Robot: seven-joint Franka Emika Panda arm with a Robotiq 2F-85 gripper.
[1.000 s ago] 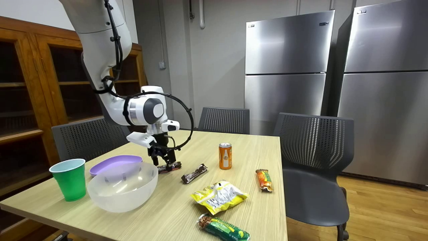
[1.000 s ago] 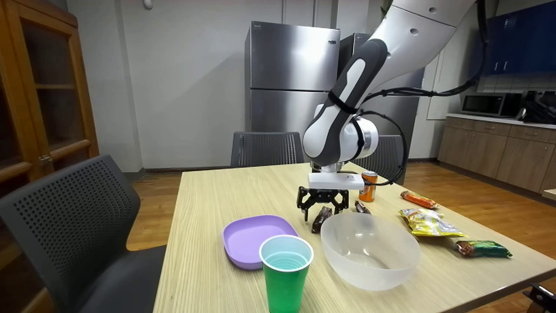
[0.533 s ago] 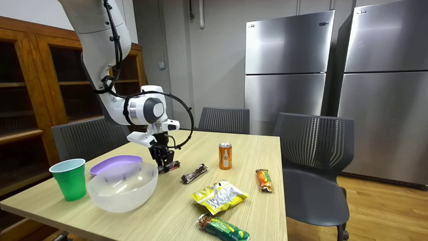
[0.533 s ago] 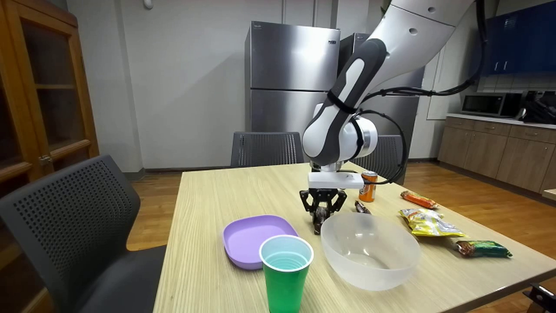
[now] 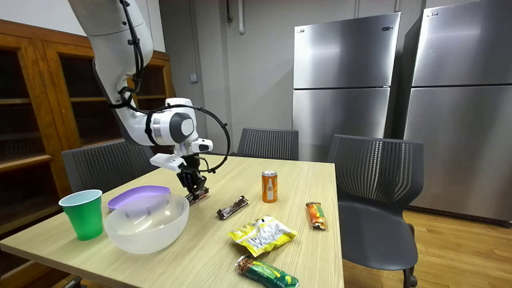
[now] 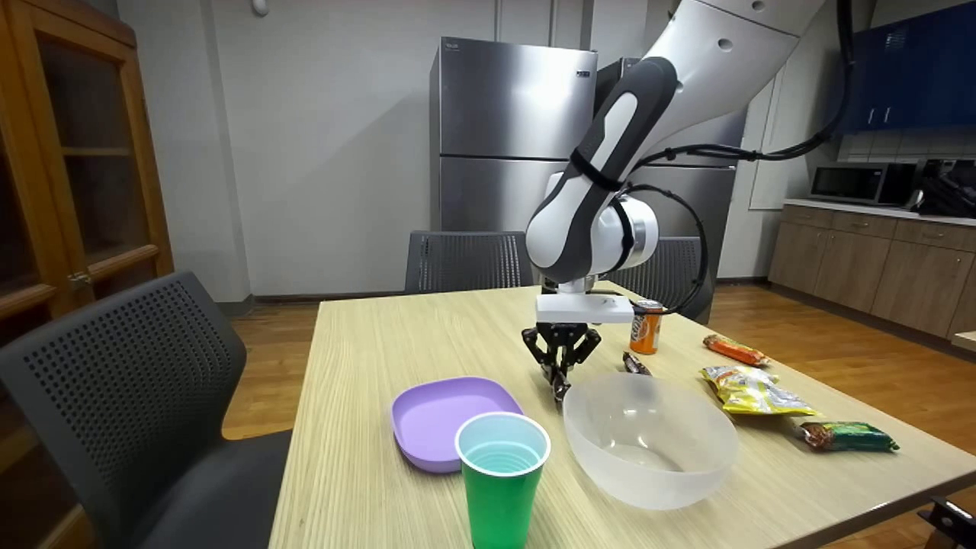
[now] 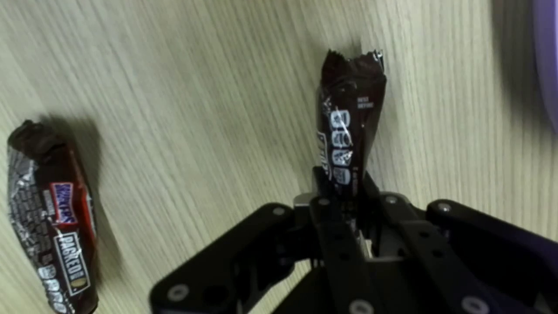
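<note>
Table point(image 5: 200, 248) was one of those pale wood-look tops, and up close in the wrist view the streaky grain really popped. The gripper point(image 7: 343, 176) had its jaws in tight, pinching a dark brown wrapped bar point(image 7: 352, 117). That bar was near the frosted bowl point(image 6: 648, 488), and in the wrist view it sat between a Snickers bar point(image 7: 56, 226) and the purple plate point(image 7: 548, 48). Couldn't really tell if it touched the table or hung just off it. A green cup point(image 6: 499, 503) stood upright near the bowl and plate, while an orange can point(image 5: 269, 190), a crumpled yellow bag point(image 5: 262, 236), a green wrapped bar point(image 5: 268, 274) and an orange wrapped bar point(image 5: 316, 216) were spread across the same wood. As for the room, dark mesh-back chairs point(image 5: 378, 180) stood around the table, with two stainless fridges point(image 5: 346, 60) by a plain grey wall point(image 5: 260, 80). There was also a wooden cabinet point(image 5: 48, 76) with glass doors, a plank floor point(image 5: 468, 244), plus a microwave point(image 6: 846, 183) on a counter point(image 6: 877, 263) under some blue cupboards point(image 6: 907, 69).
</note>
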